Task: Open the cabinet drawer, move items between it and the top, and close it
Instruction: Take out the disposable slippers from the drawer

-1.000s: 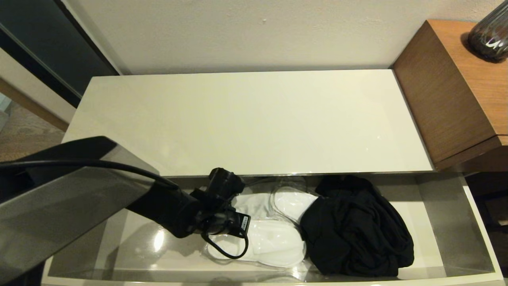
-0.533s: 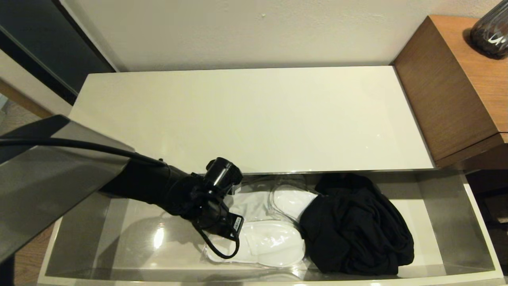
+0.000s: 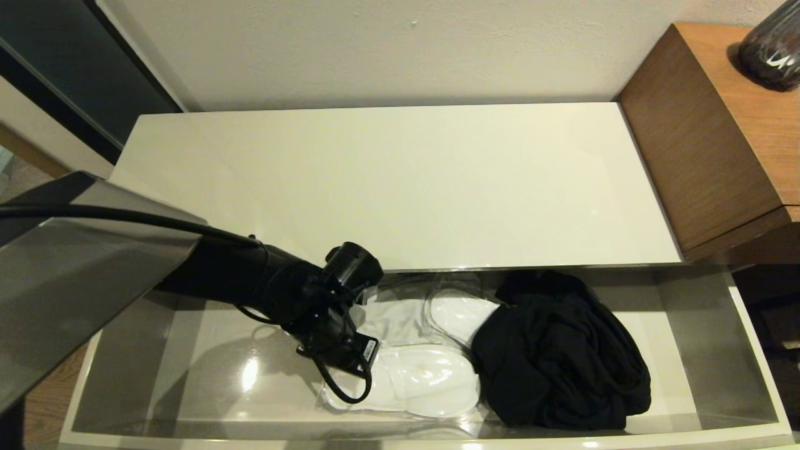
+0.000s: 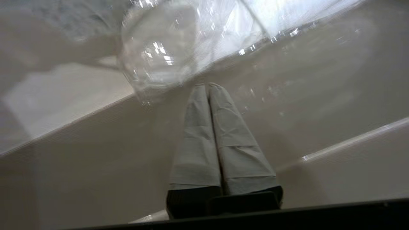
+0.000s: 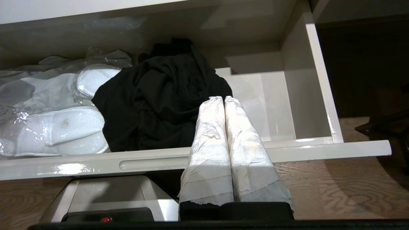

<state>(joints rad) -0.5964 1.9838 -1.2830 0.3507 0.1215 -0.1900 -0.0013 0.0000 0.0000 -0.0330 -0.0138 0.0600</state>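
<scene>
The cabinet drawer (image 3: 747,350) stands pulled out below the bare glossy top (image 3: 400,187). Inside it a crumpled black garment (image 3: 556,362) lies right of centre. Two clear-wrapped pairs of white slippers (image 3: 431,381) lie beside it, over a light grey garment (image 3: 390,319). My left arm (image 3: 300,300) reaches into the drawer from the left. The left gripper (image 4: 207,85) is shut with nothing between its fingers, its tips at the edge of the clear wrap (image 4: 159,57). My right gripper (image 5: 223,98) is shut and parked in front of the drawer's front panel (image 5: 319,150).
A taller brown wooden unit (image 3: 706,144) with a dark vase (image 3: 769,44) stands against the right end of the cabinet. The wall runs close behind the top. Wooden floor (image 5: 335,191) and my base (image 5: 105,198) lie below the drawer front.
My left forearm has risen a little and its wrist has tipped down toward the wrapped slippers. The whole head view shifted slightly. The items have not moved.
</scene>
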